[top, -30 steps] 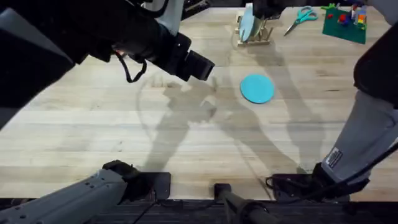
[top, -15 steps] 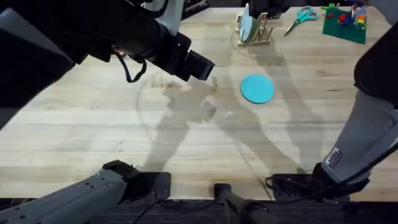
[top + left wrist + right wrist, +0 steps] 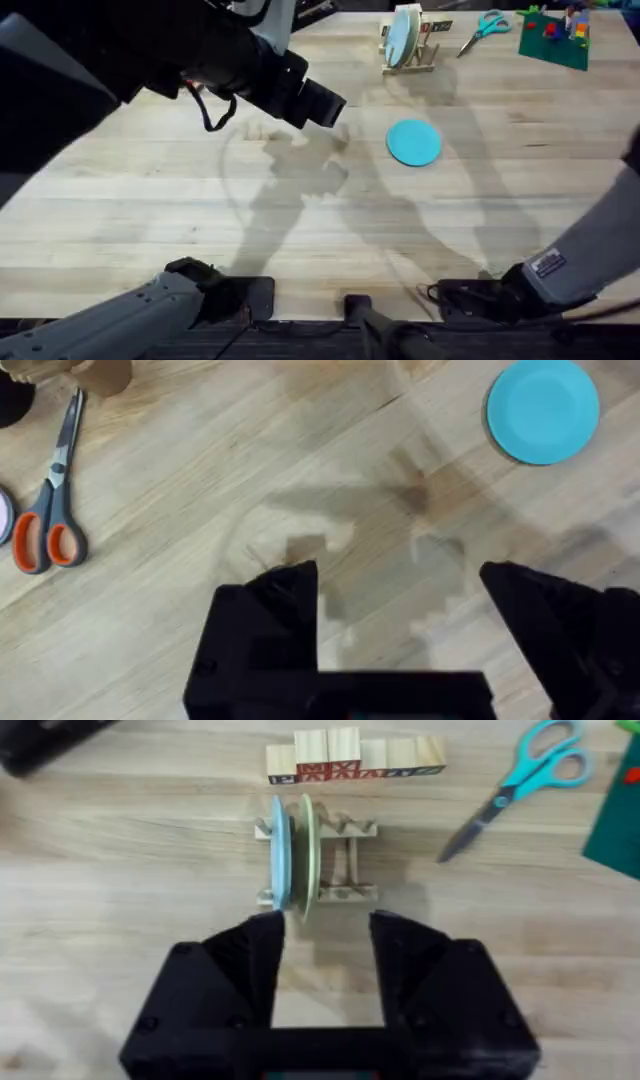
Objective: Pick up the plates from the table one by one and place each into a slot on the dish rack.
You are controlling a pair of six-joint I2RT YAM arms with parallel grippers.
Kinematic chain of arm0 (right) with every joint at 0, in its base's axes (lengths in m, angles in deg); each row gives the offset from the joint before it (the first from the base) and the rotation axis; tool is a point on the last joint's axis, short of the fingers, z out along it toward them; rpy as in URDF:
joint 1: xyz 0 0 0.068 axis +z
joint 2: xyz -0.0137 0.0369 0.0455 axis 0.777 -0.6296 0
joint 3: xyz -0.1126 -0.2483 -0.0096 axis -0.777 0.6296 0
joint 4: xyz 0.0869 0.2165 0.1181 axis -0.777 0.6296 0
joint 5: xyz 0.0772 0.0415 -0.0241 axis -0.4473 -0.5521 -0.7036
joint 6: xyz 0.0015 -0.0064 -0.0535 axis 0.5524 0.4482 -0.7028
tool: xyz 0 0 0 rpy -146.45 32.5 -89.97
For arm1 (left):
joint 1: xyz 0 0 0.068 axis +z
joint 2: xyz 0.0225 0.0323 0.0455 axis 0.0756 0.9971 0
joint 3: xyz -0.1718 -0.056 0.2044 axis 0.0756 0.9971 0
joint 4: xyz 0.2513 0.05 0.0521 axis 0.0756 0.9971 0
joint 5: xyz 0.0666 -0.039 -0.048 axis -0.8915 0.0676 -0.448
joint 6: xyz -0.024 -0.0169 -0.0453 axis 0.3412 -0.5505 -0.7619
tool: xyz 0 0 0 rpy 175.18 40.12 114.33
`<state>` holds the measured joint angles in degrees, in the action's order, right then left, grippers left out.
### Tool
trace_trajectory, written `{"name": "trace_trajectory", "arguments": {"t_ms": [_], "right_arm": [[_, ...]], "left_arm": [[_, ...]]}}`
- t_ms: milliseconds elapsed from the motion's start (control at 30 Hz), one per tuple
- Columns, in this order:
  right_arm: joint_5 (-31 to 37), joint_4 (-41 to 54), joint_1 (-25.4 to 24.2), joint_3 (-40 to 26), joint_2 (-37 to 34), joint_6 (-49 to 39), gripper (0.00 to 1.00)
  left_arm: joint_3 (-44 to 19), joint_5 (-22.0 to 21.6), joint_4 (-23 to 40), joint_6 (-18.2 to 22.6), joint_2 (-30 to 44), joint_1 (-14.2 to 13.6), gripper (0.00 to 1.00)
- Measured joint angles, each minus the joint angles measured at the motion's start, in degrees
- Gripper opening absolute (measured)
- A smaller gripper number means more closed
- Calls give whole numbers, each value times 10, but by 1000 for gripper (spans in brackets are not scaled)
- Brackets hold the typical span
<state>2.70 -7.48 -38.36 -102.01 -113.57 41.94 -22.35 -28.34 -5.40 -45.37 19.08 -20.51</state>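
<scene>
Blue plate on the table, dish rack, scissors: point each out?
Blue plate (image 3: 413, 142), overhead view, centre of its face.
Dish rack (image 3: 345, 860), right wrist view, wooden dowels.
Scissors (image 3: 50, 540), left wrist view, orange handles.

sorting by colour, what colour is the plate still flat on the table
Teal-blue; the plate shows best in the overhead view.

arms — black joints, grey links | black cable loop | white label | pincer fingers — black

Row of wooden letter blocks at the desk's far edge behind the rack: printed marks, too blurred to read. White label on the right arm near its base: print illegible. Nothing else readable.
</scene>
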Motion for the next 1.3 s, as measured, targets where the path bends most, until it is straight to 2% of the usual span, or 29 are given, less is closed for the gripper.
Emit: {"name": "trace_trajectory", "arguments": {"t_ms": [67,167,233,500,733,933,967,1000,1100,1300], "right_arm": [[0,18,0,-2,24,0,625],[0,50,0,-3,54,2,940],[0,70,0,-3,71,2,991],[0,155,-2,-3,145,-5,996],[0,228,-29,-3,222,-5,996],[0,273,-43,14,278,-5,996],[0,276,-46,27,290,-5,996],[0,293,-63,79,323,-4,995],[-2,303,-90,146,355,5,995],[-59,279,-162,275,427,12,993]], "left_arm": [[0,0,0,0,0,0,993],[0,0,0,0,0,0,993],[0,0,0,0,0,0,992],[0,0,0,0,0,0,993],[0,1,0,0,0,0,992],[0,35,-8,0,0,0,993],[0,43,-10,0,0,0,992],[0,73,-17,0,0,0,994],[0,99,-29,-5,0,0,993],[0,136,-67,-52,0,0,993]]}}
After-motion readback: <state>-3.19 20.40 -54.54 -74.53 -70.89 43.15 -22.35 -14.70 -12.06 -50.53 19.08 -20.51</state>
